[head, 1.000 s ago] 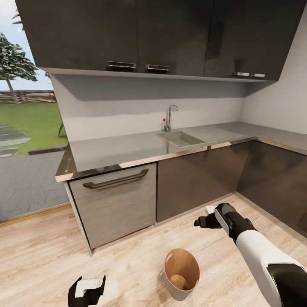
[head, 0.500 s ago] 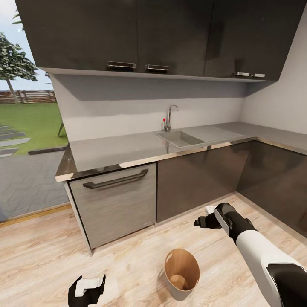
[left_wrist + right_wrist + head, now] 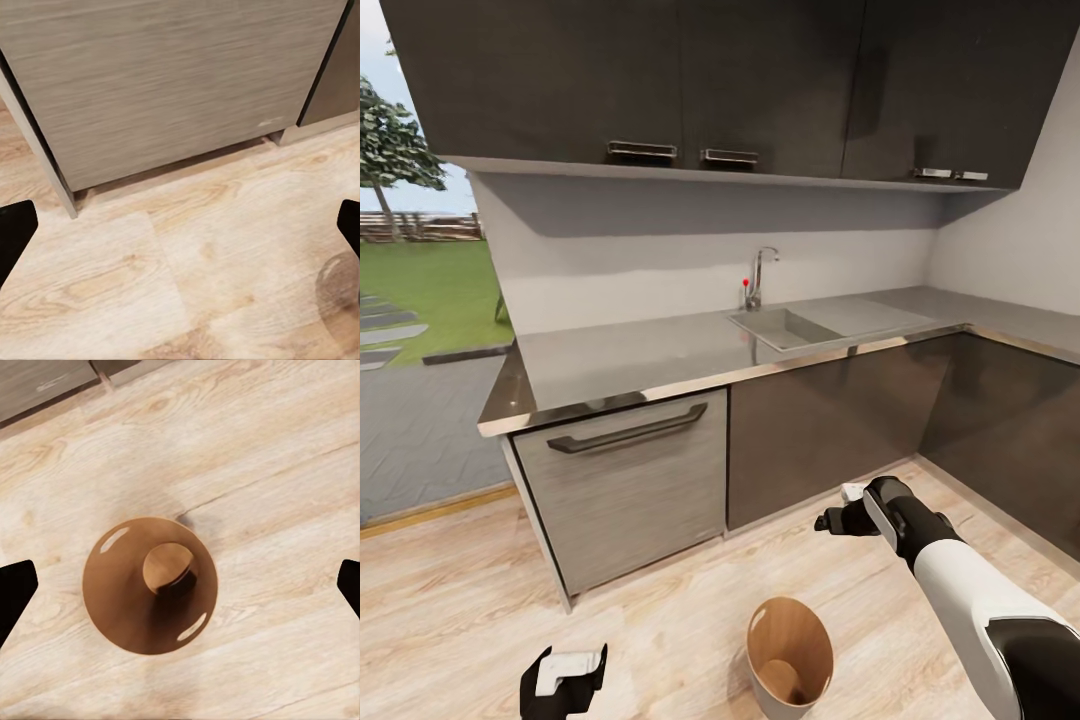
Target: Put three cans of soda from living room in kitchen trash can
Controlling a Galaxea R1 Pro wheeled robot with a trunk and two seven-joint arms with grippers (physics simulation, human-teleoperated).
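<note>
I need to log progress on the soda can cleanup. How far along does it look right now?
The robot is in the kitchen with the trash can on the floor in front of it. Both the left gripper and right gripper have jaws spread with nothing between them, so nothing is in hand. In the right wrist view the bin shows a brown inside with one small dark shape at the bottom; whether that is a can, I cannot tell. No cans are visible elsewhere.

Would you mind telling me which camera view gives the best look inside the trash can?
The right wrist view: it looks straight down into the trash can, showing its whole brown interior and bottom. The head view catches it obliquely at the frame's lower edge, partly cropped.
</note>
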